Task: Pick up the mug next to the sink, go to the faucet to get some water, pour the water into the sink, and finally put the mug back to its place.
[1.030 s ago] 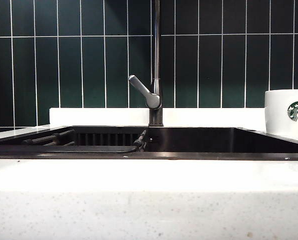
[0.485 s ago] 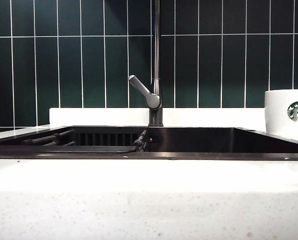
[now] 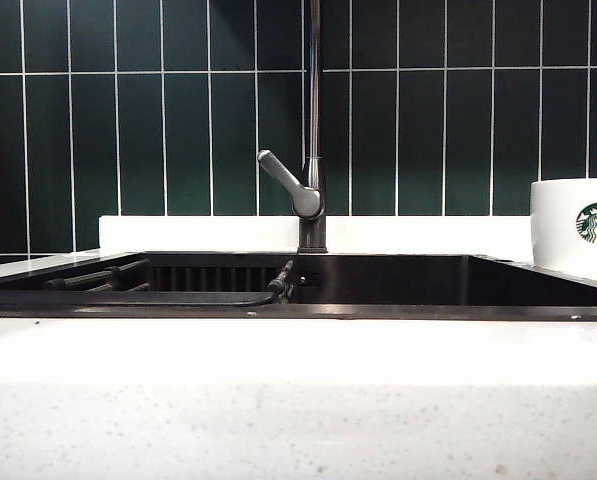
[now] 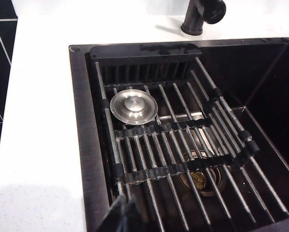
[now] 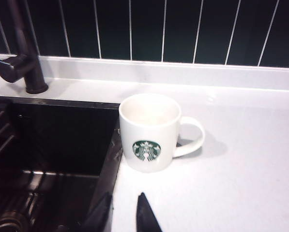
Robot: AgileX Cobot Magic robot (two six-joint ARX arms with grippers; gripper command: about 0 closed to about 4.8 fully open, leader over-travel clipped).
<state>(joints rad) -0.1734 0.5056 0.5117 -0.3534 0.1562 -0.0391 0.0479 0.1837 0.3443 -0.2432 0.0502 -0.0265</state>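
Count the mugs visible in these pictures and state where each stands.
1. The mug stands upright on the white countertop beside the sink, right of the faucet. Others could sit outside the views.

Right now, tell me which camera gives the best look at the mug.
The right wrist view: the whole mug shows, upright on the countertop beside the sink, handle and logo visible. The exterior view cuts it off at the frame edge. The left wrist view does not show it.

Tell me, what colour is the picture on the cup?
Green and white, on the white ceramic mug; right wrist view.
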